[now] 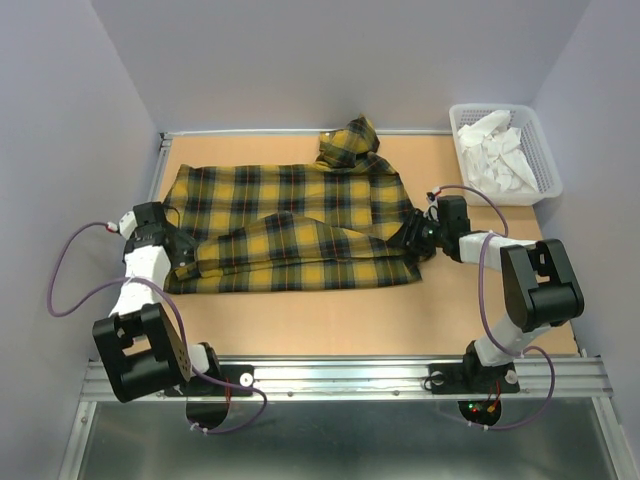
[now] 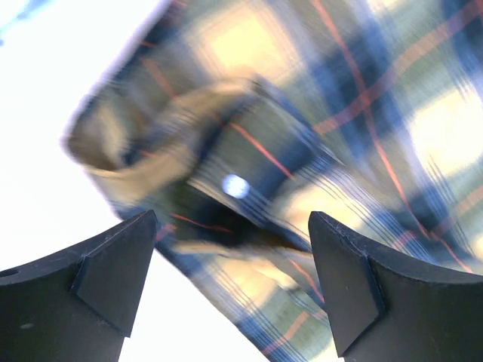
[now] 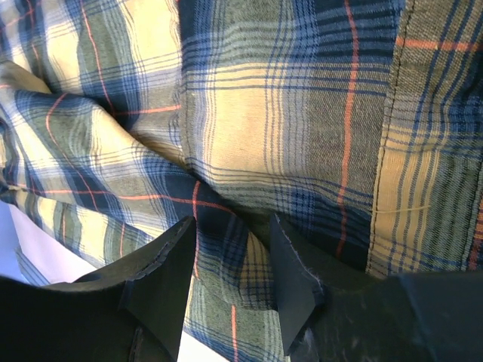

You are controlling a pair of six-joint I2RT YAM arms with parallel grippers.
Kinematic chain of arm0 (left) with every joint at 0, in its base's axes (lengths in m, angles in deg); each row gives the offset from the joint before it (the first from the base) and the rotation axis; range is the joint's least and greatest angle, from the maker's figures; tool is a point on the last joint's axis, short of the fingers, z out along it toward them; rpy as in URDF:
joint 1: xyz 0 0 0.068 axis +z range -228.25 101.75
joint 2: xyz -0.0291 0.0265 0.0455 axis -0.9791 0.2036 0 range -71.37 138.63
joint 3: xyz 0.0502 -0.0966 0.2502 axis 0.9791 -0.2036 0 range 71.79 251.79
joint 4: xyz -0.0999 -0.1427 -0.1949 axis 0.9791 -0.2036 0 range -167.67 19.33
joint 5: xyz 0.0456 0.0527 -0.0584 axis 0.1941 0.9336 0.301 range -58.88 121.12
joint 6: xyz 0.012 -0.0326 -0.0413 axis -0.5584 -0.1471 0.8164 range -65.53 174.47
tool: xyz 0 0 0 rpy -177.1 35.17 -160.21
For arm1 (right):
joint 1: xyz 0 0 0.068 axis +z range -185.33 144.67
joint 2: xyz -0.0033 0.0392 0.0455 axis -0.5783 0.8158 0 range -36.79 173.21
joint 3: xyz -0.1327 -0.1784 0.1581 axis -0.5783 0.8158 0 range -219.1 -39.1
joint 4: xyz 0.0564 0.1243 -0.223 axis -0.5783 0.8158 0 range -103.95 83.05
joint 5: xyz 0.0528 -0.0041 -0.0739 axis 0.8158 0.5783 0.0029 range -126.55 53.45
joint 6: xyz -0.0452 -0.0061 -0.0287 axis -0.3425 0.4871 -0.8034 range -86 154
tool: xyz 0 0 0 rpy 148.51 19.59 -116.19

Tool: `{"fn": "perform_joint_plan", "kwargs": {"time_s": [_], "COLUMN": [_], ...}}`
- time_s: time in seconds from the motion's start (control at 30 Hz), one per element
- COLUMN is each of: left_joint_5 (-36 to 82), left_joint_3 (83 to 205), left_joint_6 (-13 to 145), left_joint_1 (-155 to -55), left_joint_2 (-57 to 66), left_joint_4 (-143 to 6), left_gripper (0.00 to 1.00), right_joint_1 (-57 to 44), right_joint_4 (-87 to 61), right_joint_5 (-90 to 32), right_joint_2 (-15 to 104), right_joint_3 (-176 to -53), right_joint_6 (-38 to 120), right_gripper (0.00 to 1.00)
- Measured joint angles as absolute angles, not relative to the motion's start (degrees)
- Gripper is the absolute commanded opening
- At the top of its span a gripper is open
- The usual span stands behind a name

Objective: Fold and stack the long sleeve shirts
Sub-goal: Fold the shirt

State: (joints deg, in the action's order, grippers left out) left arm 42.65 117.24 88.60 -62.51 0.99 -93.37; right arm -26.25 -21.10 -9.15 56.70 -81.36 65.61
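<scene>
1. While the shirt [image 1: 290, 225] lies spread across the middle of the surface [image 1: 330, 320], collar [image 1: 350, 142] bunched at the far edge, one sleeve [image 1: 300, 255] is laid across its near half.
2. Left end effector [image 2: 232, 226]: jaws wide apart, holding nothing. It sits at the shirt's left edge, the cuff [image 2: 151, 151] and its white button [image 2: 235, 185] just ahead of the fingers.
3. Right end effector [image 3: 230, 226]: at the shirt's right edge, jaws half closed. They appear to pinch a thick fold of plaid.
4. Step in hand, as judged: squaring the sleeve fold before the body is folded.
5. Method: lift the left arm clear without snagging the cuff. Keep the right-hand pinch low and taut, so the layers lie flat and their edges line up.
6. Also present: white basket [image 1: 553, 170] at the far right corner, holding white pieces [image 1: 495, 150], well apart from the shirt.
7. Obstructions: none on the near strip of surface. The bunched collar and the slack sleeve layers may drag or wrinkle.
</scene>
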Motion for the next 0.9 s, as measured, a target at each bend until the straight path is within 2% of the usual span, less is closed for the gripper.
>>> {"fn": "perform_joint_plan", "kwargs": {"time_s": [0.13,0.37,0.67,0.9], "left_joint_5": [44.2,43.67,40.07,38.41], "left_joint_3": [117.24,117.24,117.68,118.9], "left_joint_6": [87.05,83.79,81.91,81.04], "left_joint_1": [-59.21,-58.11,-58.13,-58.13], "left_joint_2": [1.01,4.71,11.55,13.16], "left_joint_4": [-93.55,-90.88,-87.93,-87.25], "left_gripper": [0.93,0.82,0.81,0.5], "right_joint_1": [-26.25,-26.25,-26.25,-26.25], "right_joint_4": [-20.43,-20.3,-20.25,-19.44], "right_joint_5": [-9.3,-9.28,-9.24,-10.18], "right_joint_2": [56.7,56.7,56.7,56.7], "right_joint_3": [-81.36,-81.36,-81.36,-81.36], "right_joint_6": [65.27,65.22,65.2,64.76], "right_gripper": [0.49,0.49,0.49,0.49]}}
